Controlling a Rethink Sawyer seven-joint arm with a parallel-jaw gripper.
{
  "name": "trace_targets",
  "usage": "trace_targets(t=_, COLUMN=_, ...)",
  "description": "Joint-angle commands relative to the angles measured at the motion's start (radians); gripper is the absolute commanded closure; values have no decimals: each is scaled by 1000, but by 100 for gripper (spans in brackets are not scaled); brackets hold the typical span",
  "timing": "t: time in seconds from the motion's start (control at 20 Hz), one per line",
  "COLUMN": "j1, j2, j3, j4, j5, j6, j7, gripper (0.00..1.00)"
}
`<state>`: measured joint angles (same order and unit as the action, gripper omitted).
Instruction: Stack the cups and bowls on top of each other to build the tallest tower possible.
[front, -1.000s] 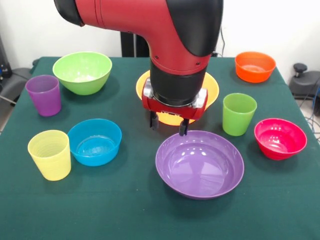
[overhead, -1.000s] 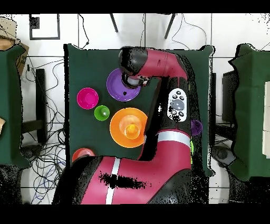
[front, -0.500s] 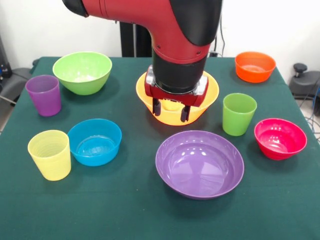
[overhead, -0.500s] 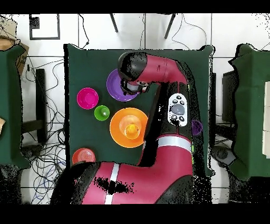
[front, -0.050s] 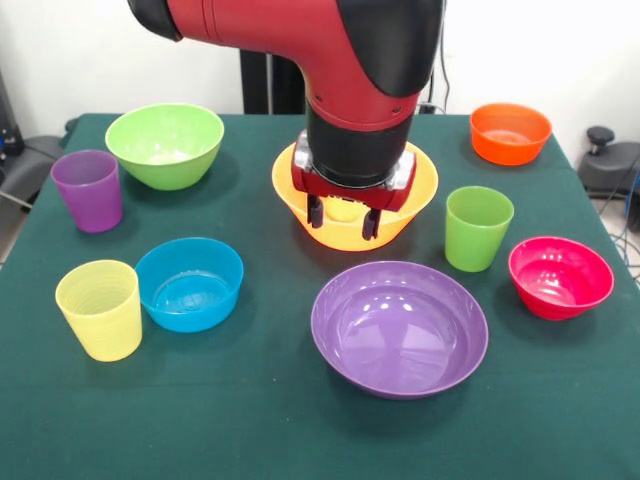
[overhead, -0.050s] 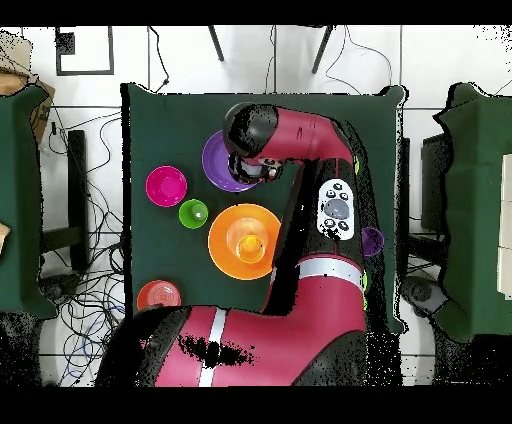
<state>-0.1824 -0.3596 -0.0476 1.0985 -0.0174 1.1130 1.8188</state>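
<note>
My gripper (front, -0.050s: 343, 219) hangs open and empty, its dark fingertips (front, -0.050s: 369, 224) just in front of the large orange-yellow bowl (front, -0.050s: 424, 188) and behind the far rim of the wide purple bowl (front, -0.050s: 400, 330). Seen from overhead, a yellow cup (overhead, -0.050s: 248, 243) stands inside the orange-yellow bowl (overhead, -0.050s: 222, 250), and my arm covers part of the purple bowl (overhead, -0.050s: 217, 163). The green cup (front, -0.050s: 478, 228) and pink-red bowl (front, -0.050s: 560, 277) stand to the right. At the left stand the blue bowl (front, -0.050s: 189, 283), yellow cup (front, -0.050s: 99, 309), purple cup (front, -0.050s: 88, 190) and light green bowl (front, -0.050s: 165, 145). No two bowls are stacked.
An orange-red bowl (front, -0.050s: 510, 133) sits at the far right corner of the green tablecloth (front, -0.050s: 250, 420). The arm's thick red and black wrist (front, -0.050s: 360, 90) hides the back of the orange-yellow bowl.
The gripper has drawn back from the purple bowl's far rim toward the orange-yellow bowl. It stays open and empty. The cups and bowls have not moved.
</note>
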Motion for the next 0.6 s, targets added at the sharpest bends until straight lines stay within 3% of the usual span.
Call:
trace_targets(t=0.05, j1=-4, j2=-33, j3=76, j4=84, j5=-43, j6=30, j7=-67, gripper=0)
trace_targets(t=0.25, j1=-1, j2=-64, j3=89, j4=65, j5=-11, j6=112, j7=-52, gripper=0)
trace_targets(t=0.6, j1=-5, j2=26, j3=86, j4=-67, j5=-10, j6=87, j7=16, gripper=0)
